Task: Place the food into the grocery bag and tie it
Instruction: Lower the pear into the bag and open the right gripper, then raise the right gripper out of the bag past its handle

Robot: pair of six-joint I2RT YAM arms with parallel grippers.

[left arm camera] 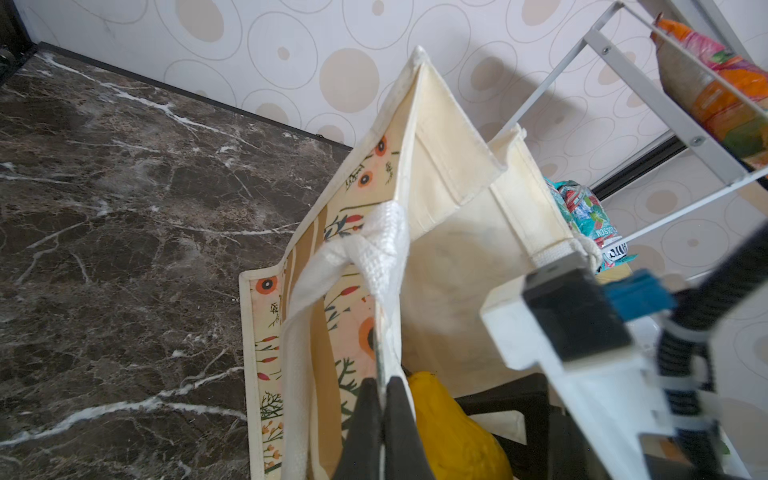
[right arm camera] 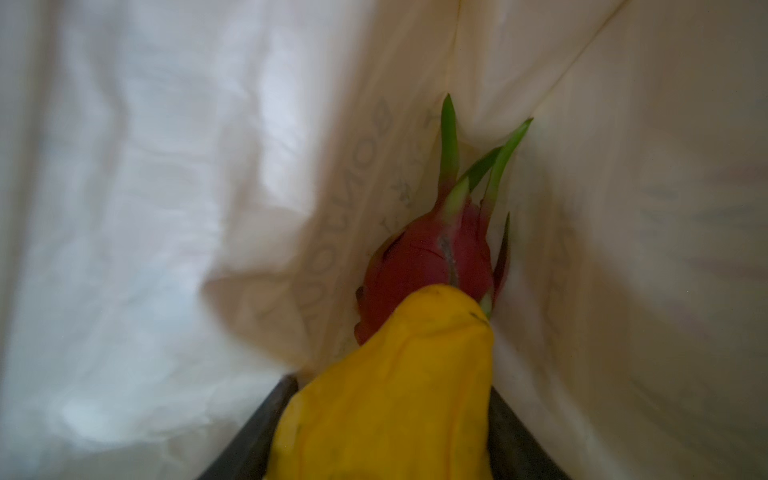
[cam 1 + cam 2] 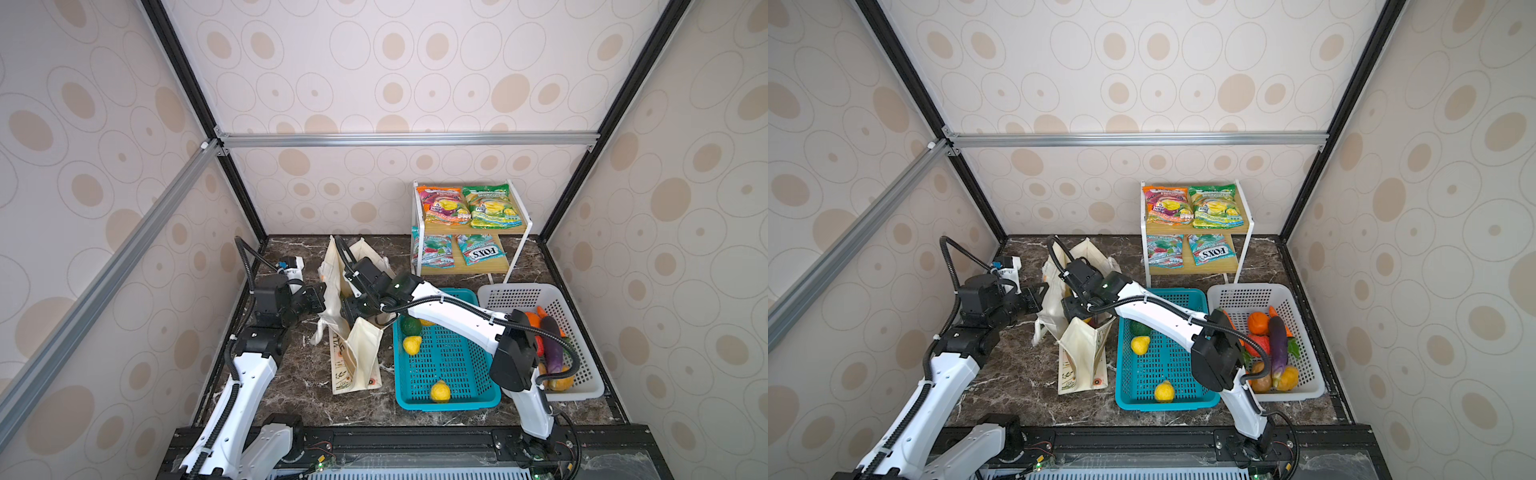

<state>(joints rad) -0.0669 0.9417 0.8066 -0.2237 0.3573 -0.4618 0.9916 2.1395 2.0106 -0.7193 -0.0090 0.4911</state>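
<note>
The cream floral grocery bag [image 3: 357, 353] stands open on the dark marble table, left of the baskets. My left gripper [image 1: 382, 388] is shut on the bag's rim [image 1: 388, 332], beside a white handle [image 1: 316, 291]. My right gripper [image 2: 390, 386] reaches down inside the bag, shut on a yellow lumpy fruit [image 2: 399, 374]. Just below that fruit a pink dragon fruit [image 2: 428, 266] lies in a bottom corner of the bag. Two more yellow fruits [image 3: 412, 344] [image 3: 439, 390] sit in the teal basket. A purple eggplant [image 3: 552, 345] lies in the white basket. Orange [image 3: 440, 205] and green [image 3: 490, 206] snack packets lie on the rack's upper shelf.
The teal basket [image 3: 449, 403] stands right of the bag, with the white basket [image 3: 582, 390] beyond it holding other produce. A white-framed rack [image 3: 519, 249] stands at the back, teal FOXS packets [image 3: 478, 249] on its lower shelf. My right arm [image 3: 457, 320] spans the teal basket.
</note>
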